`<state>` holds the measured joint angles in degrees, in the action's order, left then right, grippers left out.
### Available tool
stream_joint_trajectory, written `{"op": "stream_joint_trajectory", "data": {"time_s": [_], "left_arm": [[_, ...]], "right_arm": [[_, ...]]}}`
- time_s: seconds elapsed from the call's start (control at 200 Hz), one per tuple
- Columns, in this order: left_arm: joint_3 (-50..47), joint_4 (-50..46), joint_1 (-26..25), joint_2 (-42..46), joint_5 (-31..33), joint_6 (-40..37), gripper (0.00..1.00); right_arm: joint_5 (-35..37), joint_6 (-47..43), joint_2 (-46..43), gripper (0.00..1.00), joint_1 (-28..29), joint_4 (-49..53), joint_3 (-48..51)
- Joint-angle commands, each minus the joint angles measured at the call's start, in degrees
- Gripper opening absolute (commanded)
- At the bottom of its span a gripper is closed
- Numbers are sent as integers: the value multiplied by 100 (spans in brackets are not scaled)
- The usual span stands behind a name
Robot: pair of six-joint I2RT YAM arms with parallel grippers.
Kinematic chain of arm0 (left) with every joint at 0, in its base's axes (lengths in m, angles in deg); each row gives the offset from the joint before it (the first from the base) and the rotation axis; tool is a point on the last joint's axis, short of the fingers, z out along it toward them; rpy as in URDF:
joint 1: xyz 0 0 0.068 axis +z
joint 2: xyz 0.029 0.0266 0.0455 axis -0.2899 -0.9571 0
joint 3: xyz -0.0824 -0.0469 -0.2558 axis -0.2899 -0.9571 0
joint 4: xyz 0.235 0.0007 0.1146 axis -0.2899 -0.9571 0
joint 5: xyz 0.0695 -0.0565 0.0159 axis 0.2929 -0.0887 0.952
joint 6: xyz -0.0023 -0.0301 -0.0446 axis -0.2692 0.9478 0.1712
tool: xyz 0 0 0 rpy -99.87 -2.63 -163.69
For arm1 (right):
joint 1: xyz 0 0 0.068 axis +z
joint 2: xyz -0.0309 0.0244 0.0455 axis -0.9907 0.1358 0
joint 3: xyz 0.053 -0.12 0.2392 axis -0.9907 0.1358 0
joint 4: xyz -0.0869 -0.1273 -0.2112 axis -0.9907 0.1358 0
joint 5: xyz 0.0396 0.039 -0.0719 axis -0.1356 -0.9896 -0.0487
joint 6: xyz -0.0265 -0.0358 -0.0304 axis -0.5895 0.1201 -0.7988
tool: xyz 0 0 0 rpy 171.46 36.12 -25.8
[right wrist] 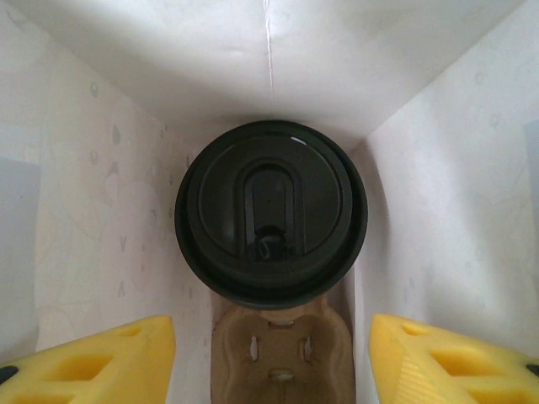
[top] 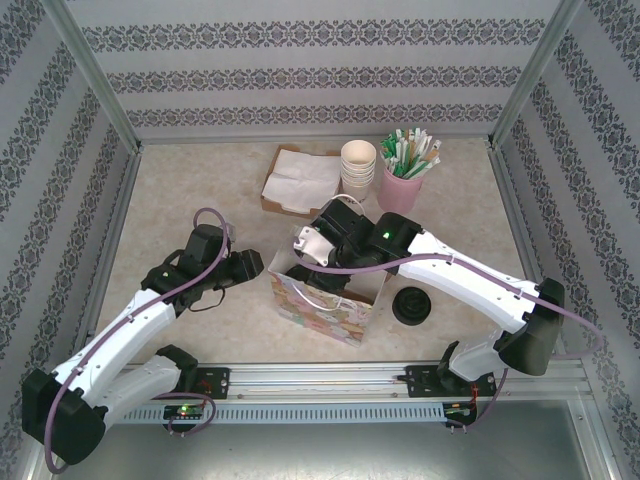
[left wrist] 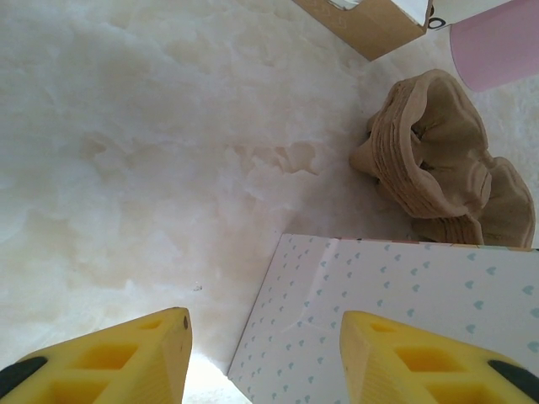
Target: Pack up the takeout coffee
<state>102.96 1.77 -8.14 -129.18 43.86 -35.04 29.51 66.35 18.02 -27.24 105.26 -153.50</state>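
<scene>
Cream marbled table (top: 180, 200) holds a heart-print paper bag (top: 325, 308). Deep inside sits the small coffee cup (right wrist: 269, 210) with its round black plastic lid. Above it the right gripper (right wrist: 271, 337) has fingers apart, touching nothing; the left gripper (left wrist: 265, 324) too. It should pull straight up, missing the bag walls.

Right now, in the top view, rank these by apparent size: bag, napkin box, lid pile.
Largest to smallest:
1. bag
2. napkin box
3. lid pile
The box sits farther back, so bag over box is less sure.
</scene>
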Motion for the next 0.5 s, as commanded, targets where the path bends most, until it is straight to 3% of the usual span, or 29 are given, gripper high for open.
{"op": "stream_joint_trajectory", "data": {"time_s": [0.0, 0.5], "left_arm": [[201, -180, 44, 103, -77, -129, 51], [359, -276, 40, 131, -114, -134, 51]], "right_arm": [[46, -1, -150, 61, -12, 265, -158], [-27, 61, -348, 61, -9, 648, -247]]}}
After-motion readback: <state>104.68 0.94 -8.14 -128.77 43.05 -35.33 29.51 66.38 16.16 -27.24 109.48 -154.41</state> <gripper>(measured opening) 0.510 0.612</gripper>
